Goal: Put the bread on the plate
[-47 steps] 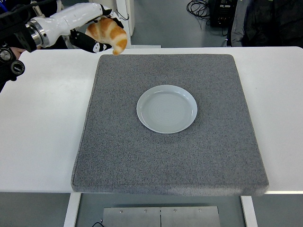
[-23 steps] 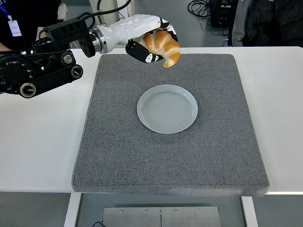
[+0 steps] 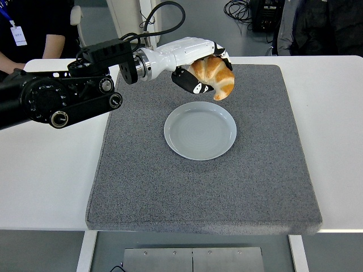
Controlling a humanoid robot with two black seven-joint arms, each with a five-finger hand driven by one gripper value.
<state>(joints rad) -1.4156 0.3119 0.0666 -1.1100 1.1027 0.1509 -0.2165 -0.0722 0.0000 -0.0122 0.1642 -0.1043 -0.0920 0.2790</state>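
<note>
White table (image 3: pixel 51 170) carries a grey mat (image 3: pixel 170 192) with a plate (image 3: pixel 199 130) at its centre. Within a second the left robot hand (image 3: pixel 204 71), fingers wrapped round the bread (image 3: pixel 215 78), has swung in from the mat's eleven o'clock corner to hover over the plate's twelve o'clock rim; lowering and release remain.

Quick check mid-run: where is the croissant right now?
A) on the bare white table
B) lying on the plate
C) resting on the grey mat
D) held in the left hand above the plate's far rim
D: the left hand grips the croissant in the air over the far rim of the empty plate.
</note>
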